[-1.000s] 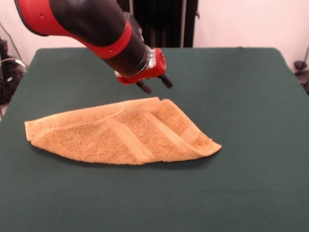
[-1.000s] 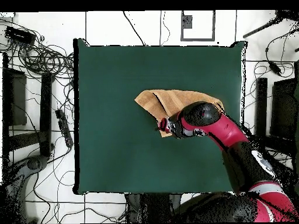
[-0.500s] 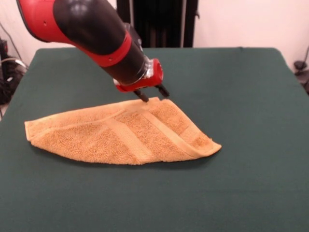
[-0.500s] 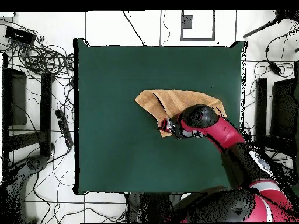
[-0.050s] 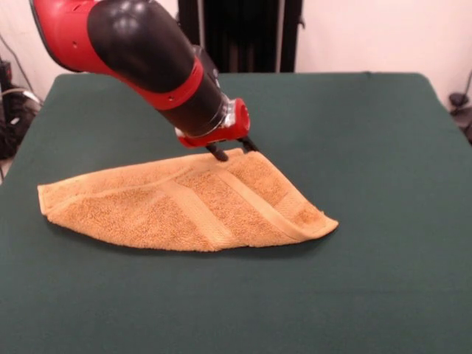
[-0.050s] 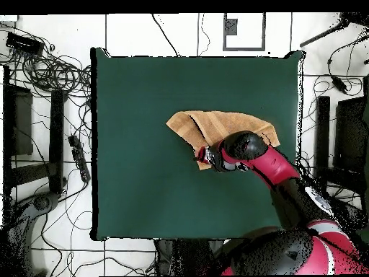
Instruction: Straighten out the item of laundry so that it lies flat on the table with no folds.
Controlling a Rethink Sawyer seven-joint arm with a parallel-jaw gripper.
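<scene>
The item of laundry (image 5: 192,206), a golden-orange towel, lies folded over into a rough triangle on the green table (image 5: 369,147), with its woven bands running diagonally. My gripper (image 5: 234,151) is down at the towel's far corner, its two dark fingers (image 5: 219,153) apart and touching the cloth edge, with nothing pinched. In the overhead view the arm covers part of the towel (image 6: 209,124), and the gripper (image 6: 202,154) sits at the towel's lower-left corner on the table (image 6: 144,94).
Bare green cloth surrounds the towel on all sides. Off the table, tangled cables (image 6: 50,72) and dark stands (image 6: 21,122) lie on the floor at one side.
The gripper has come down from above the table onto the towel's far corner. The towel has not moved.
</scene>
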